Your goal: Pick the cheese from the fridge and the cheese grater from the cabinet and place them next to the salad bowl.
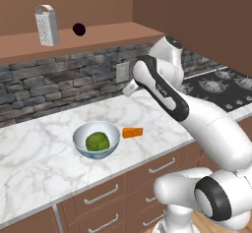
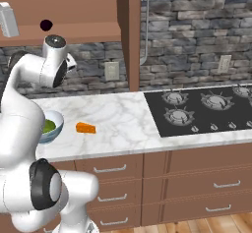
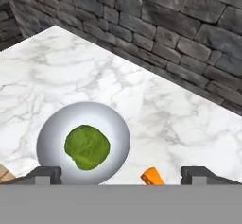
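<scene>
Cheese point(image 1: 132, 132) is laid on the marble counter point(image 1: 39, 153) just beside the salad bowl point(image 1: 78, 137), so that half is judged done. The cheese grater point(image 1: 46, 25) is left upright on the cabinet ledge point(image 1: 98, 34), near a dark ball point(image 1: 78, 29). The gripper point(image 3: 121, 173) is held raised above bowl and cheese, elbow folded (jaws spread wide, nothing held).

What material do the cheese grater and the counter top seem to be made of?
The cheese grater looks like dull silvery metal: grey faces dotted with small holes. The counter top looks like polished marble: white with grey veins, though it may be an imitation.
</scene>
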